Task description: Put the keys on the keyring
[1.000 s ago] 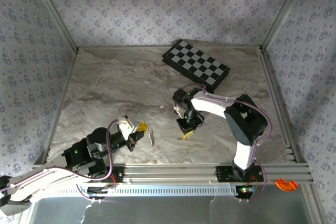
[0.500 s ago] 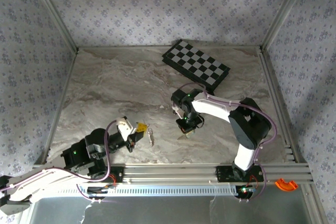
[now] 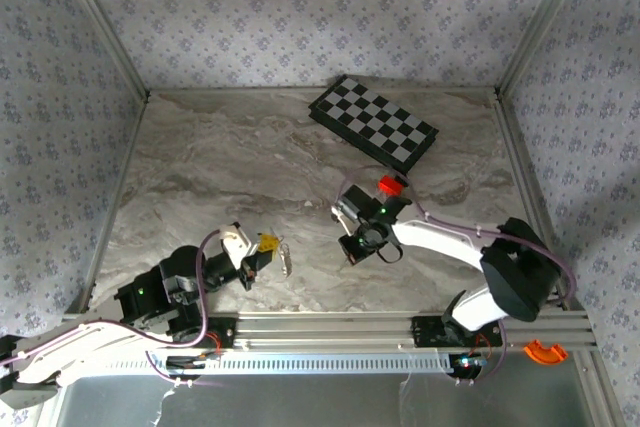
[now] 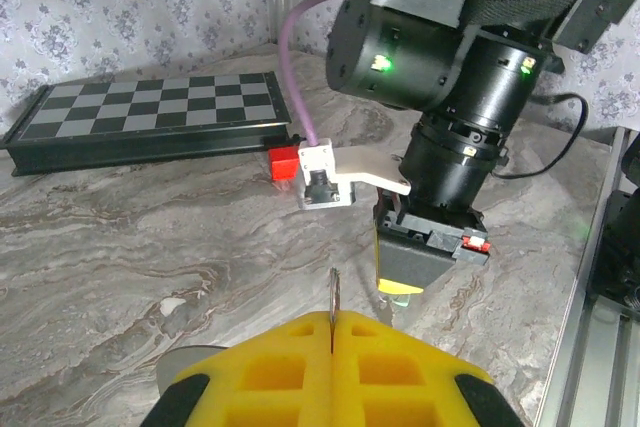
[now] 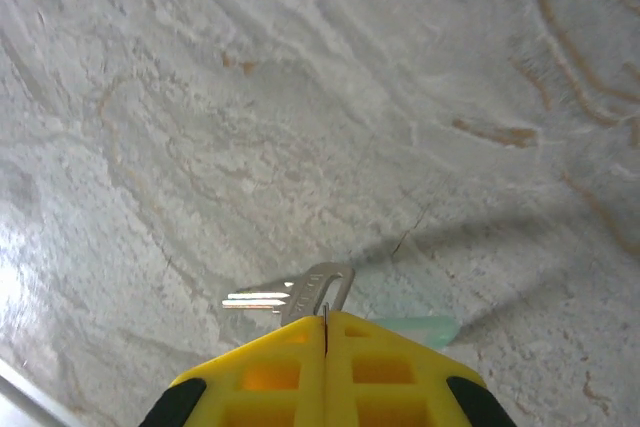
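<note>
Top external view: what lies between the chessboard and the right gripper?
A small red block on the table, close to the chessboard; seen in the top view.

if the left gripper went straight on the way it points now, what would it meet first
Probably the right gripper, hanging directly ahead and shut on a key, though depth is unclear.
</note>
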